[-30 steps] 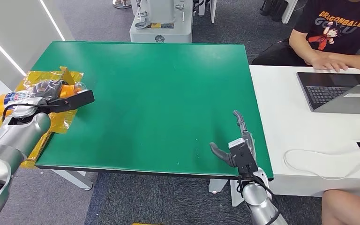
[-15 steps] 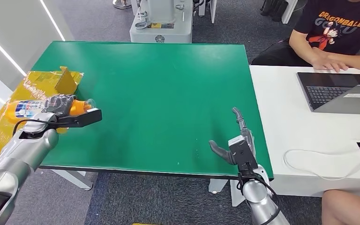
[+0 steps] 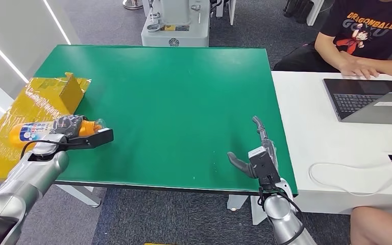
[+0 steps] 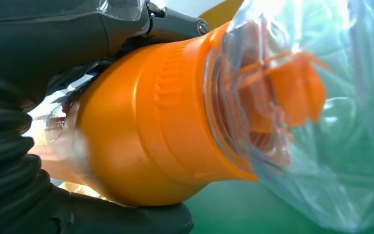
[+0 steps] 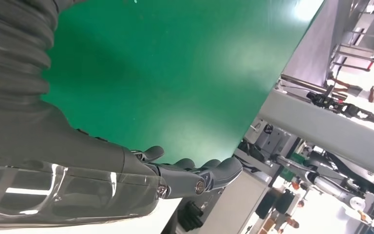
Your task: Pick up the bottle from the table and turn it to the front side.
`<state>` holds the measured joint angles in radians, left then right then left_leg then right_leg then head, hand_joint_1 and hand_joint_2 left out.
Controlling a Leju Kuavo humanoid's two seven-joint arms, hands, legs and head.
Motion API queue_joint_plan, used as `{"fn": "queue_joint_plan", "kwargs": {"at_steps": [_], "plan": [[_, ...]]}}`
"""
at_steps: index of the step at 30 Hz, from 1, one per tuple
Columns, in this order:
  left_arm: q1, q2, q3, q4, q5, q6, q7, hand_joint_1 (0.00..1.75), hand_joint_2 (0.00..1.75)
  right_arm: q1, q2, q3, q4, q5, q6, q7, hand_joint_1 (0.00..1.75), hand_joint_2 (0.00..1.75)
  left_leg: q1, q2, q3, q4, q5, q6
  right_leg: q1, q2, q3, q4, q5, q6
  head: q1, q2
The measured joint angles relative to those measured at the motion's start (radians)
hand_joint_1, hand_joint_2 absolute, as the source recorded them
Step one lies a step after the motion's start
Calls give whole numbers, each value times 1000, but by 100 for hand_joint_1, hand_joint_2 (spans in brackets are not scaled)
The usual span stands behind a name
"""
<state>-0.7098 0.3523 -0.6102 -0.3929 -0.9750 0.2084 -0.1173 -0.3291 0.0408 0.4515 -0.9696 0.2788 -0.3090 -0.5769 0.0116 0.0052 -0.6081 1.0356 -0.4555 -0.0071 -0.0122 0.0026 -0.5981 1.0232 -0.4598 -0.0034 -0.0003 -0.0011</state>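
Observation:
An orange bottle (image 3: 30, 132) with a white and blue label lies sideways in my left hand (image 3: 67, 125), held above the near left edge of the green table (image 3: 173, 102). Its clear-capped neck (image 3: 96, 124) points toward the table's middle. In the left wrist view the orange bottle (image 4: 146, 141) and its clear cap (image 4: 311, 122) sit close against my dark fingers (image 4: 170, 24). My right hand (image 3: 258, 155) hovers open over the table's near right corner, fingers spread, holding nothing; the right wrist view has that right hand (image 5: 185, 170) over green surface.
A yellow flattened carton (image 3: 35, 102) lies at the table's left edge. A white desk (image 3: 326, 138) on the right carries a laptop (image 3: 370, 99) and a cable. A person (image 3: 367, 35) sits behind it. A grey machine base (image 3: 176, 25) stands beyond the table.
My left hand has lowered the bottle and carried it slightly rightward, still over the yellow carton. The right hand has stayed in place.

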Motion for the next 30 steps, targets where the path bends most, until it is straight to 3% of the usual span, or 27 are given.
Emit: {"fn": "queue_joint_plan", "kwargs": {"at_steps": [17,21,25,29,30], "plan": [[15,-3,32,29,-32,23,13,175,175,-1,2,3,2,-1,-5,0,0,175,0,0,0,0,0,0,0,0,0,0,0,0,0,0],[14,-3,40,29,-54,29,13,65,175,-1,2,4,1,-1,-6,2,0,175,0,0,0,0,0,0,0,0,0,0,0,0,0,0],[14,-3,48,29,-70,53,20,65,175,-1,4,4,1,0,-6,5,0,175,0,0,0,0,0,0,0,0,0,0,0,0,0,0],[14,-3,51,29,-74,60,24,0,175,-1,5,5,1,0,-6,5,0,175,0,0,0,0,0,0,0,0,0,0,0,0,0,0],[13,-3,53,29,-75,61,24,0,175,-1,5,6,1,0,-6,5,0,175,0,0,0,0,0,0,0,0,0,0,0,0,0,0]]}}
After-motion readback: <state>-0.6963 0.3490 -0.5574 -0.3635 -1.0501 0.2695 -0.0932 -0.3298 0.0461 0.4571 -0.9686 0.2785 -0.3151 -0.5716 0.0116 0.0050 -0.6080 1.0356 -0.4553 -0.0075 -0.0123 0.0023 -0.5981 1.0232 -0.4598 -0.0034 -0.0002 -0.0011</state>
